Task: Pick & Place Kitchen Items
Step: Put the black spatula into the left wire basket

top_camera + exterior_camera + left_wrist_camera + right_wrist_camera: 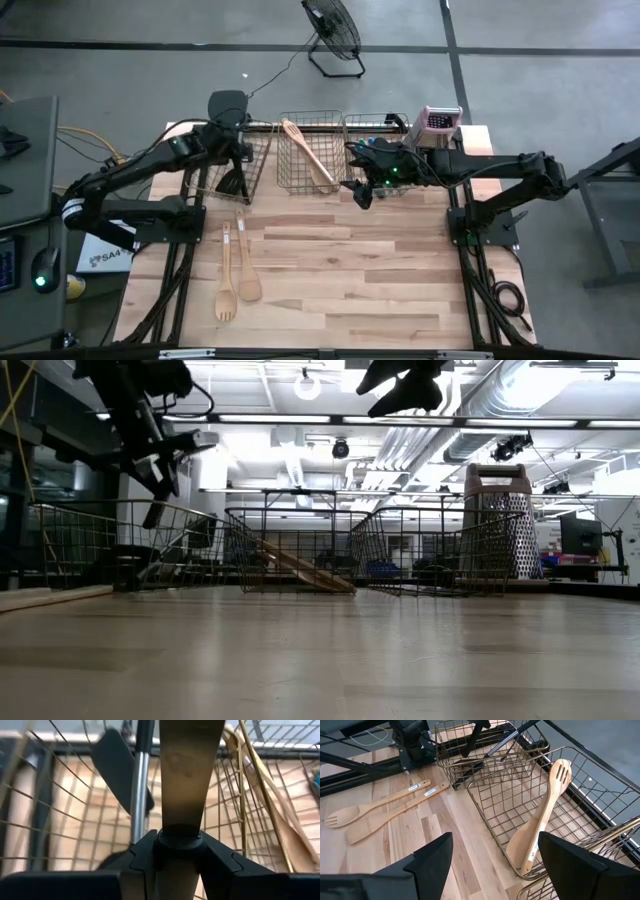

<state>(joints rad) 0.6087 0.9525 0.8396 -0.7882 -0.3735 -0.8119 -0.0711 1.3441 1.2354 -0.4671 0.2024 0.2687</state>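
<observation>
Hanging a dark utensil [190, 770] over the left basket [262, 150] with the left gripper [236, 150] clamped on its handle, probably for dropping in, while keeping the right gripper [360, 190] spread wide and empty by the middle basket [300, 180], wooden fork [226, 280] and spatula [246, 265] lying on the tabletop [350, 280].

No text, label or number here can be read, except "SA4" on the white thing at the lower left of the high view.

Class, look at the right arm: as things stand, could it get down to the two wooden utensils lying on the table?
Probably yes. The right gripper hangs open and empty above the baskets, and the wooden fork and wooden spatula lie uncovered on the bare table. The stretch across may be long.
</observation>
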